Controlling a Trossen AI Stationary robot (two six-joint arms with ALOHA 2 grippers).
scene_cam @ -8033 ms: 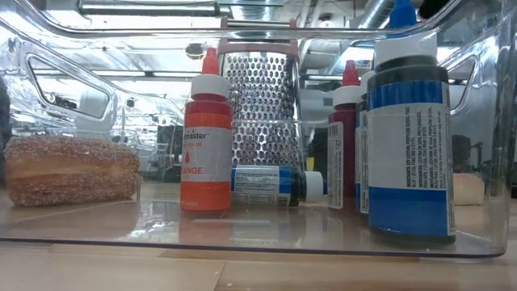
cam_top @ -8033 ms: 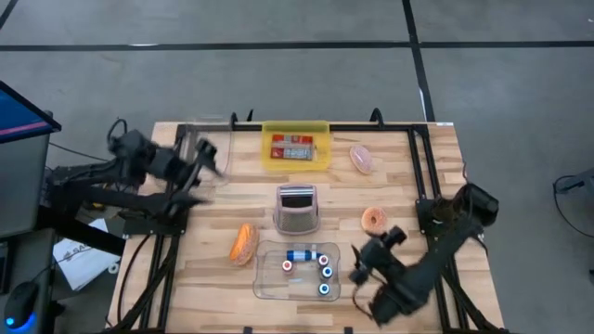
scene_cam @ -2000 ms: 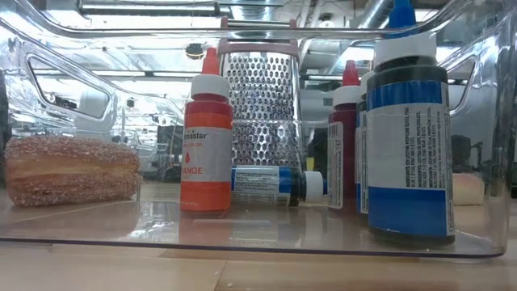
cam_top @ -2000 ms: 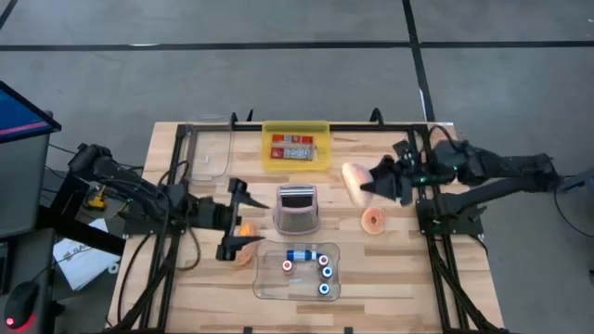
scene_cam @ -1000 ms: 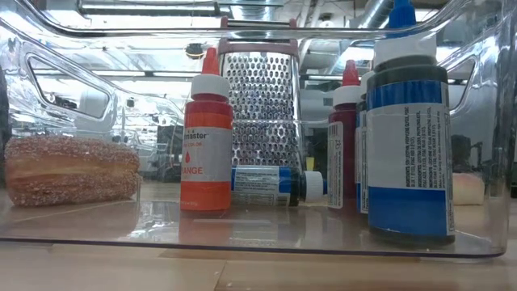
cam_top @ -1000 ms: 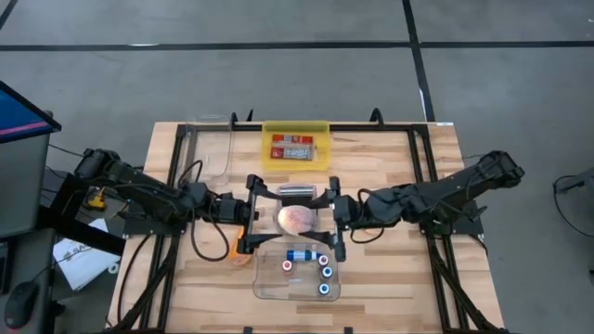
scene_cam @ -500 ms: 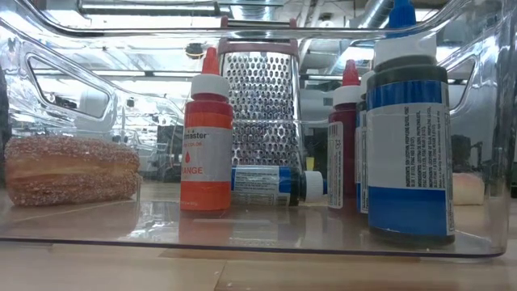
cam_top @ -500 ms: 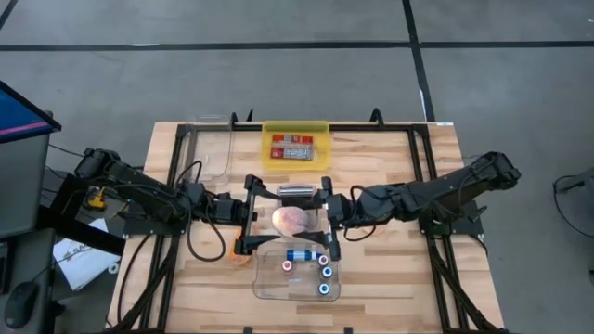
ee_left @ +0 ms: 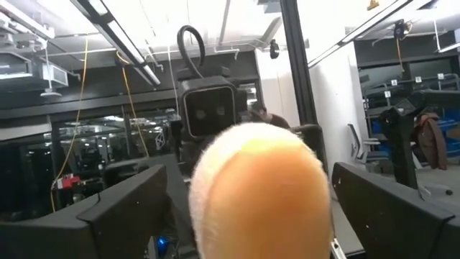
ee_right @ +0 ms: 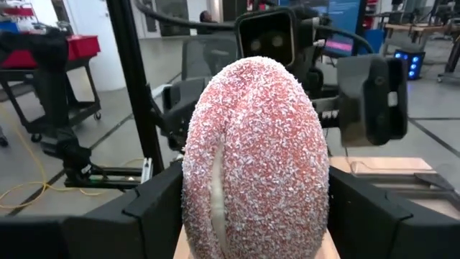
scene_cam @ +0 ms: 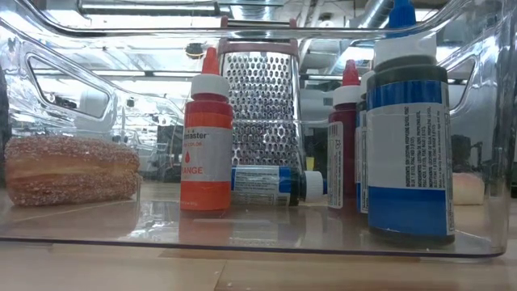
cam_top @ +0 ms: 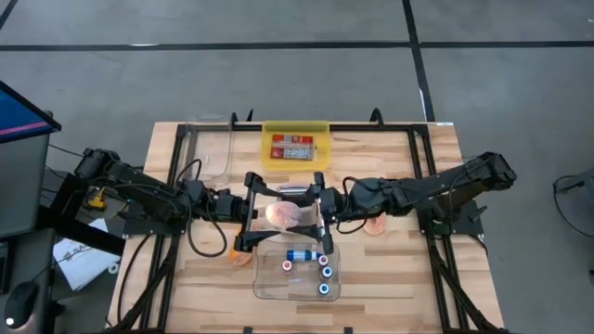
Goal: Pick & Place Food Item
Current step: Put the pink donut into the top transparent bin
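Wooden slats make up the surface (cam_top: 399,278), ringed by grey floor; above its middle, over the steel grater (cam_top: 299,190), an egg-shaped pastry (cam_top: 282,214) crusted with pink-and-white flakes and split by a pale seam is clamped in the right end effector (cam_top: 320,215). Facing it, the left end effector (cam_top: 251,213) stands spread wide around that pastry, its fingers (ee_left: 118,208) apart from it.

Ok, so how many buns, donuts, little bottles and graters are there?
Buns: 2, a pink bun and a sugary bun
Donuts: 1, the donut
Bottles: 5, the bottles in the clear box
Graters: 1, the grater
Total: 9
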